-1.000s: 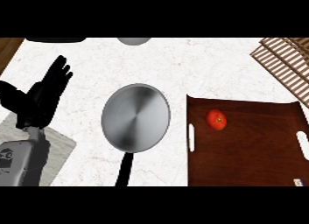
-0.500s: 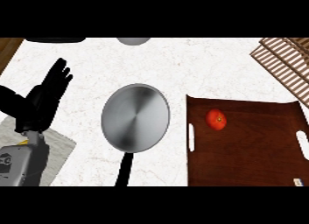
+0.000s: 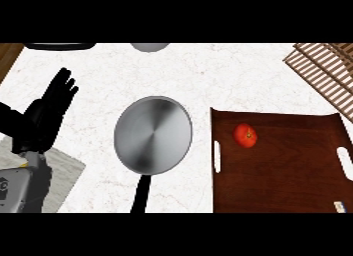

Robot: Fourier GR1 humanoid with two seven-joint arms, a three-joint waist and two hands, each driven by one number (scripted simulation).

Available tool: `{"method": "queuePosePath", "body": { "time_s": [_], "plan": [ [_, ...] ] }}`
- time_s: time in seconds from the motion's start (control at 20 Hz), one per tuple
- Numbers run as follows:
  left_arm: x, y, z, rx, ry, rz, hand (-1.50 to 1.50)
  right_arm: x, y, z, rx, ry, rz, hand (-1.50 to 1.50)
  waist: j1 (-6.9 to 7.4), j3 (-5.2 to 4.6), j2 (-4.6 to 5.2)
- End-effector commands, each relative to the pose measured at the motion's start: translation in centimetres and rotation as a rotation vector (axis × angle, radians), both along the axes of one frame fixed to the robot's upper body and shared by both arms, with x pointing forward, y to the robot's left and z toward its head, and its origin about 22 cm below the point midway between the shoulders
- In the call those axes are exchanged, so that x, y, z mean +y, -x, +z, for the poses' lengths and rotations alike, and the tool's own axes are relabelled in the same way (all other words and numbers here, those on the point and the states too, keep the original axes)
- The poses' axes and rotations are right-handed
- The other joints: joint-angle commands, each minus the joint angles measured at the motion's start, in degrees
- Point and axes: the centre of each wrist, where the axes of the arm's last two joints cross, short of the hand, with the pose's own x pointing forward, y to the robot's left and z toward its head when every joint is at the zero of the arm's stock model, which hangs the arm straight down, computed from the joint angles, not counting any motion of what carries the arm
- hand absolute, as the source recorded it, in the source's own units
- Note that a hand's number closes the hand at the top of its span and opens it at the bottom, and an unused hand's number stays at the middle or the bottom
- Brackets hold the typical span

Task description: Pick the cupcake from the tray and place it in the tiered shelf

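A small round red item [image 3: 245, 135], apparently the cupcake, sits in the dark brown wooden tray [image 3: 282, 175] at right. The black left hand [image 3: 40, 120], fingers straight and empty, rests far left of the grey frying pan [image 3: 152, 135]. The slatted wooden shelf [image 3: 334, 75] lies upper right. No right hand shows.

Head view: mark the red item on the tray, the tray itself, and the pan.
Red item [image 3: 245, 135]: head view, middle of its rounded top.
Tray [image 3: 282, 185]: head view, bare brown floor below the red item.
Pan [image 3: 153, 135]: head view, middle of its round grey face.
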Motion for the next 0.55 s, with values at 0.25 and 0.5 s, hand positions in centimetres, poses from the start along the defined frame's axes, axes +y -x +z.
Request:
{"method": "queuePosePath", "body": {
  "time_s": [0.25, 0.5],
  "plan": [
    [0.7, 0.3, -0.5, -0.008, 0.008, 0.02, 0.0, -1.5, 4.0, 1.2, -0.068, 0.038, 0.151, -1.5, -1.23, 0.19, -0.32],
    [-0.5, -0.1, -0.4, -0.001, 0.01, 0.032, 0.0, -1.5, 4.3, 0.6, -0.068, 0.1, 0.201, -1.5, -1.82, 0.2, -0.34]
  ]
}}
